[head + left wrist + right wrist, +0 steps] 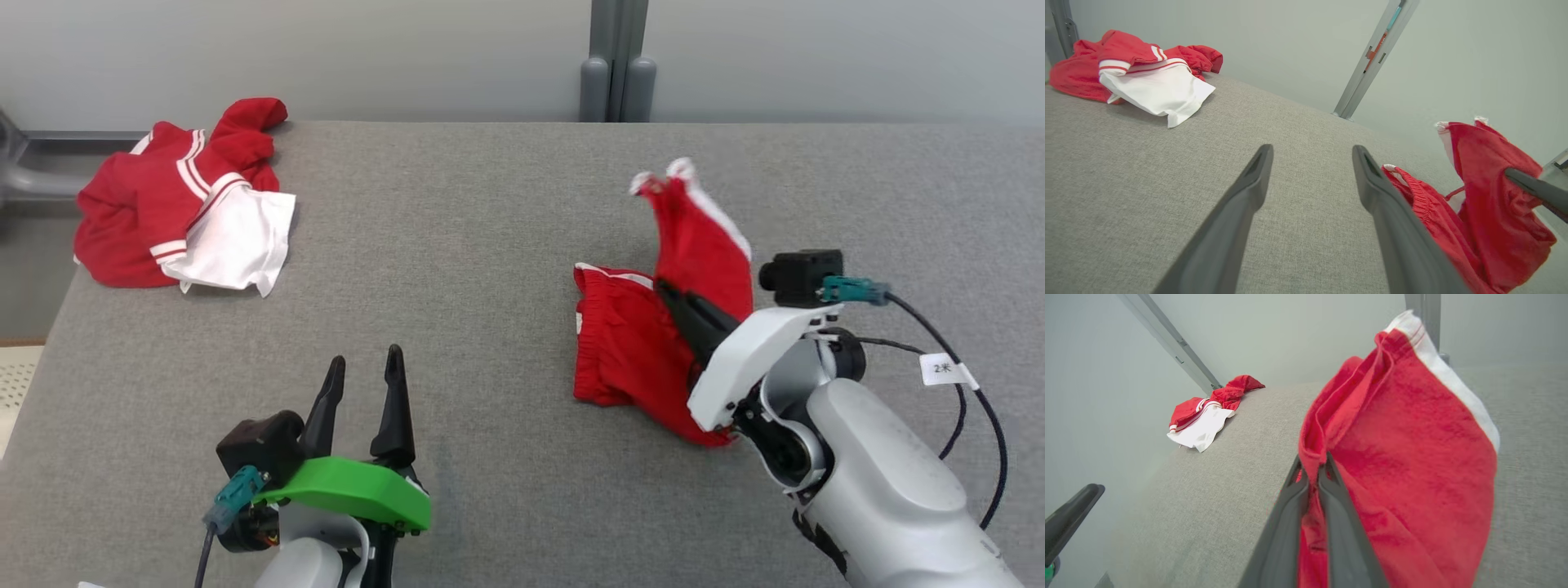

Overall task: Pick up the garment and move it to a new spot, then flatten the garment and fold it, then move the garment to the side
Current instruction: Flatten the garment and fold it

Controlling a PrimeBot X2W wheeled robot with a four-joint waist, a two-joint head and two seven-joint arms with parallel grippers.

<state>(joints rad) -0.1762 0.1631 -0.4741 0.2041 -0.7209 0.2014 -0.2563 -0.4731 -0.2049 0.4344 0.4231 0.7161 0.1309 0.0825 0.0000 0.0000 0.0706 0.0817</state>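
Red garment [629, 343] sits right of centre on grey table [473, 245], one part lifted upright. Second red-white garment [184, 208] lies bunched at far left corner, well apart. Right gripper [665, 290] clamped on the lifted fold; left gripper [365, 357] spread wide, holding nothing, near front.

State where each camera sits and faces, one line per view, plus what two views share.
Head view: on the head, looking down at the grey table; left gripper open, right gripper shut on the red shorts.
Left wrist view: along its open fingers, across the table toward the shorts.
Right wrist view: along its shut fingers, into the lifted shorts.
Shared: both wrist views show the red and white top.
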